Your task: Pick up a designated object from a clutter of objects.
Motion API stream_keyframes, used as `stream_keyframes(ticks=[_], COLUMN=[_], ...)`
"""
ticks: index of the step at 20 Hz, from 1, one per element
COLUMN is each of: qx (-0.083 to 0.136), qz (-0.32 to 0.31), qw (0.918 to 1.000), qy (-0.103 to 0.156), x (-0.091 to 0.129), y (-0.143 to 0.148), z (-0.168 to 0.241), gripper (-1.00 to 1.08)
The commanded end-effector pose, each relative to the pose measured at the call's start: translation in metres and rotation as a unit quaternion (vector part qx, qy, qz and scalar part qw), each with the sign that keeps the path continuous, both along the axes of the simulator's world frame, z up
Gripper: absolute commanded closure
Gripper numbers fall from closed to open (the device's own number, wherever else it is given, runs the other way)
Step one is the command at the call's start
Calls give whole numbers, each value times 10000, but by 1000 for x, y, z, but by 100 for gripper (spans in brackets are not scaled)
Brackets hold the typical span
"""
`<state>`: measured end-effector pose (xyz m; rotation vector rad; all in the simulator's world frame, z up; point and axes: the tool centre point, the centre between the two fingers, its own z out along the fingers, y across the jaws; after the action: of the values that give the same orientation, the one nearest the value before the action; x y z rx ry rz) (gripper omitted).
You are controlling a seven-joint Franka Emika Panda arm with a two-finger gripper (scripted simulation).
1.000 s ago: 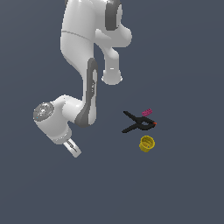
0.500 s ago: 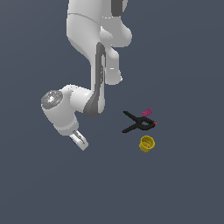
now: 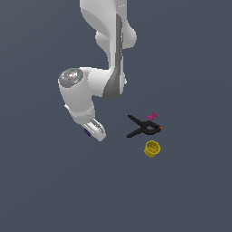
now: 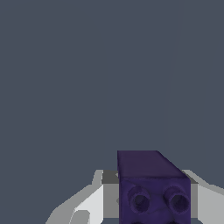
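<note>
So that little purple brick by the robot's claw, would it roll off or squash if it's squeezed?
Probably neither. The purple brick has flat faces and square edges, so it should sit still, not roll. It looks like a rigid studded toy block, so the gripper likely won't deform it. Being so small beside the yellow cup, it is probably very light, and its smooth sides might slip.

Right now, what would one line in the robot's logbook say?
gripper: shut on purple block | black clamp, yellow cup, magenta block: apart from arm, untouched
</note>
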<state>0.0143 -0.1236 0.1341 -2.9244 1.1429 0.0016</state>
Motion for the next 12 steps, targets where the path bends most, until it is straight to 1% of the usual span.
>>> stream_keyframes(ticks=[1, 12], qx=[0, -21], qz=[0, -1], qw=[10000, 10000], qy=[-2, -4], x=[-9, -49], y=[17, 95], z=[18, 100], gripper=[108, 108])
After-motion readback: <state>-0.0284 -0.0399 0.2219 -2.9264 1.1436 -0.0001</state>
